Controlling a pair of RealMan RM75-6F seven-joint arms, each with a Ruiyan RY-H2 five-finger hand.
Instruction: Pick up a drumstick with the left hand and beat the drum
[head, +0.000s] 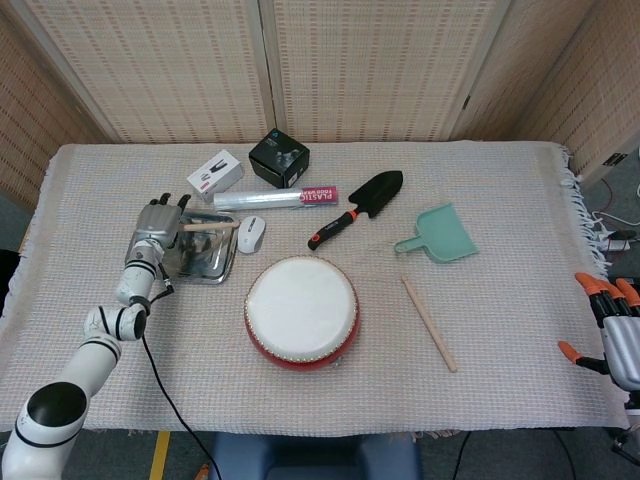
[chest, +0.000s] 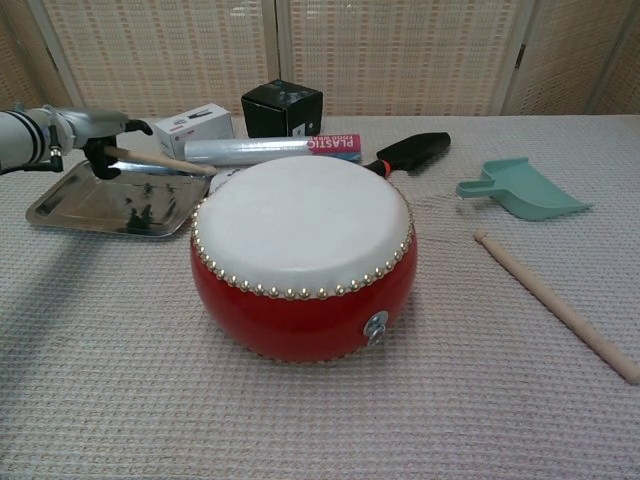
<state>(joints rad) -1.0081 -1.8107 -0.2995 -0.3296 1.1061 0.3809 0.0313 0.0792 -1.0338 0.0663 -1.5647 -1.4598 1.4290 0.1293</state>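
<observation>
A red drum (head: 301, 310) (chest: 302, 255) with a white skin sits at the middle front of the table. My left hand (head: 160, 225) (chest: 88, 132) hovers over a metal tray (head: 205, 268) (chest: 80, 205) left of the drum. It pinches one end of a wooden drumstick (head: 212, 226) (chest: 160, 161) while its other fingers spread. The stick points right, toward the drum's rim. A second drumstick (head: 429, 323) (chest: 555, 305) lies on the cloth to the right of the drum. My right hand (head: 612, 330) hangs off the table's right edge, holding nothing.
Behind the drum lie a white mouse (head: 251, 233), a plastic-wrap roll (head: 275, 198) (chest: 272, 149), a white box (head: 215, 175) (chest: 193, 128), a black box (head: 279, 158) (chest: 282, 108) and a black trowel (head: 358, 205) (chest: 410, 151). A teal dustpan (head: 440, 236) (chest: 522, 189) sits at the right.
</observation>
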